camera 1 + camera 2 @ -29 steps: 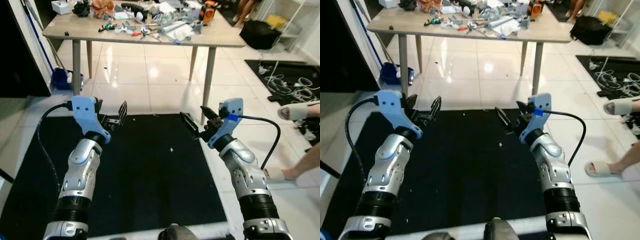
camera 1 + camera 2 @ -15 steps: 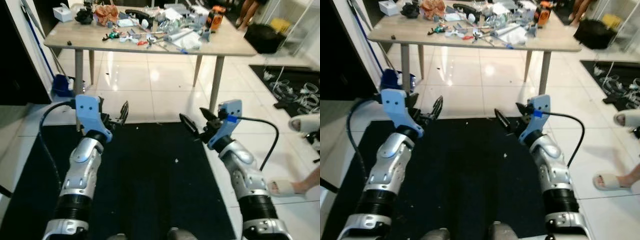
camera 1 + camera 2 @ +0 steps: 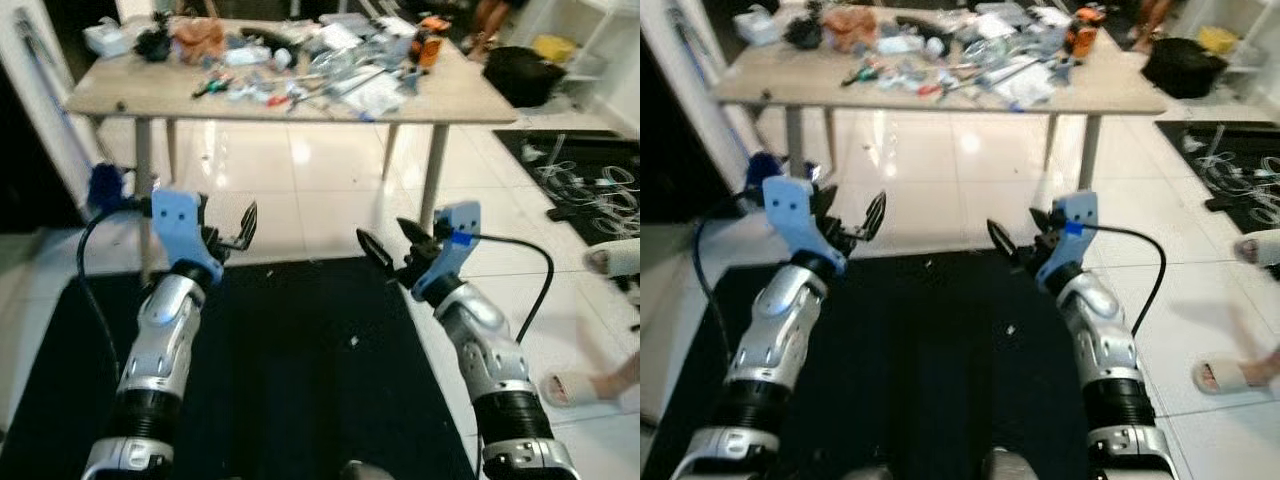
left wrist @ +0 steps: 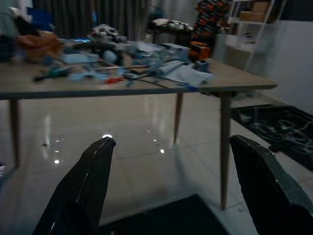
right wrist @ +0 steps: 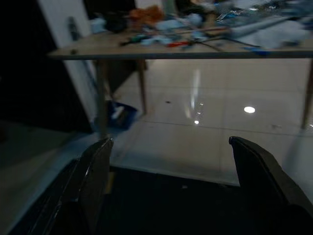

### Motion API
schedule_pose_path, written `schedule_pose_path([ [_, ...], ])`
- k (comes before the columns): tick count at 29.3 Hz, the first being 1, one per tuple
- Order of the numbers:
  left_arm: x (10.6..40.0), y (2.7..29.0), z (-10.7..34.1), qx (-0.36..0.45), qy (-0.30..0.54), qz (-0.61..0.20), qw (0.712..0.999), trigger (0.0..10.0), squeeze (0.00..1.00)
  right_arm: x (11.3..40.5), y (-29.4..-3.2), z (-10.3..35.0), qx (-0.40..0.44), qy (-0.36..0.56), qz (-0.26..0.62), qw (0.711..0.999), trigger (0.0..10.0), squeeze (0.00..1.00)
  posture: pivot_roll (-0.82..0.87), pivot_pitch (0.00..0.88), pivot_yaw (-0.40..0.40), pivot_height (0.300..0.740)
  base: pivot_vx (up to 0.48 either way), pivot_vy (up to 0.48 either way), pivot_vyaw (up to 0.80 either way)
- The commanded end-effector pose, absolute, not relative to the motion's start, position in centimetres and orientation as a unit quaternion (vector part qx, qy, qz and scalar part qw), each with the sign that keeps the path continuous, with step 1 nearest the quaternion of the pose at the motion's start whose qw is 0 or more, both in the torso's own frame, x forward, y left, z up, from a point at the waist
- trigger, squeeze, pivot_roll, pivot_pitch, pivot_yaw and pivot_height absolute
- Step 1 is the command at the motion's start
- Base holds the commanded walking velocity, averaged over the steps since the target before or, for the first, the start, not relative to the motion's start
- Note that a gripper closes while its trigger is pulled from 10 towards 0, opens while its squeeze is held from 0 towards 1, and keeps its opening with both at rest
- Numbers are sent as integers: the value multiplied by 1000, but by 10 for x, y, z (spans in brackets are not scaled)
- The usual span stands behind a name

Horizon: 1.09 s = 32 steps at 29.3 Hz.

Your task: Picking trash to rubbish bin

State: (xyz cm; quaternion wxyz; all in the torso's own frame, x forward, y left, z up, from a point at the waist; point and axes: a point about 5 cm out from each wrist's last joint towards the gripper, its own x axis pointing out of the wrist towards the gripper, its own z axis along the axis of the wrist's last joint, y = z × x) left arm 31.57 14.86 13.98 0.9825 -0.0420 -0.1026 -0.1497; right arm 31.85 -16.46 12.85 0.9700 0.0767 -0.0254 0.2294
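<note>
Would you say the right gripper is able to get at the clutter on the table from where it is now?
Probably not yet. The right gripper, open, hovers over the black mat, well short of the table; bare tile lies between, so nothing blocks it.

both grippers (image 3: 236, 226) (image 3: 388, 246) raised, seemingly open

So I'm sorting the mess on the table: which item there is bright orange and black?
The boxy orange and black tool at the table's far right corner, toward the robot's right. The orange-brown crumpled lump sits far left and has no black.

A cluttered wooden table (image 3: 455, 98) stands beyond a black mat (image 3: 300, 380).
</note>
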Motion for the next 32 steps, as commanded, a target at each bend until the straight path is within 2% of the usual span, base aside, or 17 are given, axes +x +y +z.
schedule_pose_path([
  [1,315,143,138,-40,-100,-160,981,10000,0,318,-169,128,76,-22,222,972,10000,0,-77,0,-28,740,416,0,0],
  [32,317,142,141,-39,-105,-166,980,10000,0,319,-171,128,83,-22,217,972,10000,0,-78,0,-30,740,418,0,0],
])
